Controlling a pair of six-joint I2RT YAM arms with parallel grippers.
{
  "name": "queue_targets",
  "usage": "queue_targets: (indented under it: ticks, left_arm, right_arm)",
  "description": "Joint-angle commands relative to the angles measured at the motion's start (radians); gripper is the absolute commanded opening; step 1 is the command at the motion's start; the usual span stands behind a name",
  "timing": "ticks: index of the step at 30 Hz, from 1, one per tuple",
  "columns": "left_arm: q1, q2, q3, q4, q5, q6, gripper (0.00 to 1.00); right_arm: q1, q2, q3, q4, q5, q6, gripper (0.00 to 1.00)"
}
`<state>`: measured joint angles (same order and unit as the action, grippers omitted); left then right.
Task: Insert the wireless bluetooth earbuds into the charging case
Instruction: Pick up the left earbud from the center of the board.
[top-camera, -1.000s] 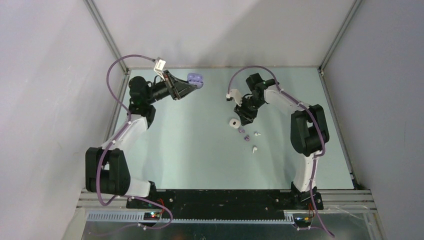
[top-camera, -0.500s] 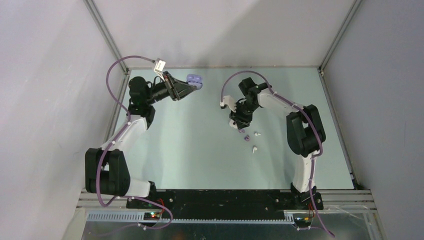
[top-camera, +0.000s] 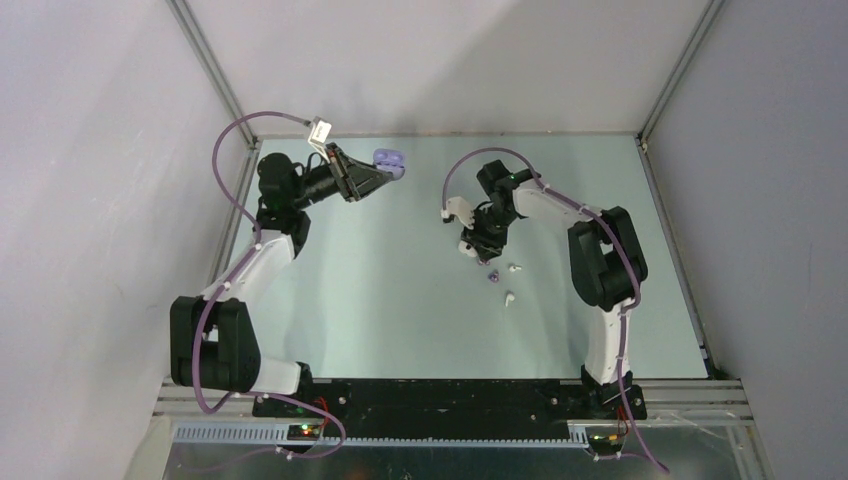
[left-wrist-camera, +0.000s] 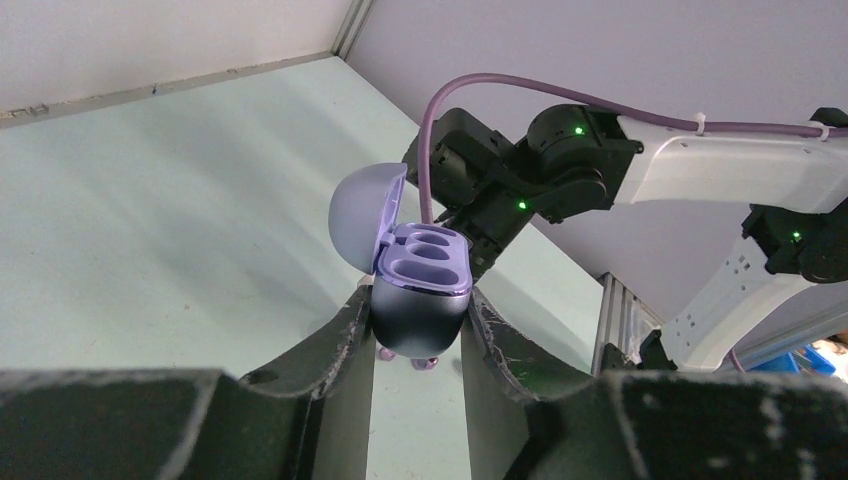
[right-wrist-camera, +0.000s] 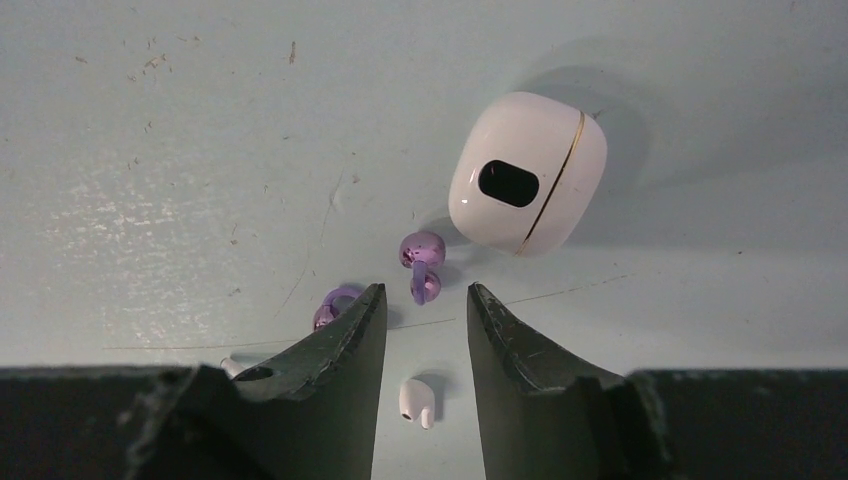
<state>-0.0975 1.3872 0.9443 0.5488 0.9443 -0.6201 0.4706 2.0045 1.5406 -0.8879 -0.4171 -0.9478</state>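
Note:
My left gripper (left-wrist-camera: 420, 335) is shut on the purple charging case (left-wrist-camera: 420, 300), held up off the table at the far left with its lid open and both wells empty; the top view shows this case (top-camera: 390, 161) too. My right gripper (right-wrist-camera: 427, 292) hangs open just above the table. A purple earbud (right-wrist-camera: 422, 262) lies just ahead of its tips. A second purple earbud (right-wrist-camera: 333, 303) is half hidden by the left finger. One white earbud (right-wrist-camera: 417, 402) lies between the fingers, another (right-wrist-camera: 230, 365) peeks out at the left. In the top view the right gripper (top-camera: 478, 245) covers part of this cluster.
A closed white charging case (right-wrist-camera: 527, 172) lies on the table just beyond the purple earbuds, to the right. In the top view two white earbuds (top-camera: 515, 268) (top-camera: 509, 298) and a purple one (top-camera: 493, 275) lie near the table's middle. The right arm (left-wrist-camera: 560, 170) shows behind the held case.
The right gripper has come down a little toward the earbuds. The left arm and its purple case have stayed still.

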Motion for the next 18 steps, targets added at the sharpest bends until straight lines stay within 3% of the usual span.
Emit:
queue_targets:
  ticks: [1,13,18]
  left_arm:
    - [0.008,-0.022,-0.002,0.011,-0.011,0.022,0.0]
    - [0.008,-0.018,0.0,0.002,-0.013,0.029,0.0]
    - [0.008,-0.005,0.001,0.009,-0.009,0.032,0.0]
  right_arm:
    - [0.01,0.019,-0.002,0.01,0.008,-0.014,0.39]
    - [0.016,0.041,-0.001,0.004,0.02,-0.017,0.27]
    - [0.014,0.008,0.016,-0.032,0.018,-0.029,0.04]
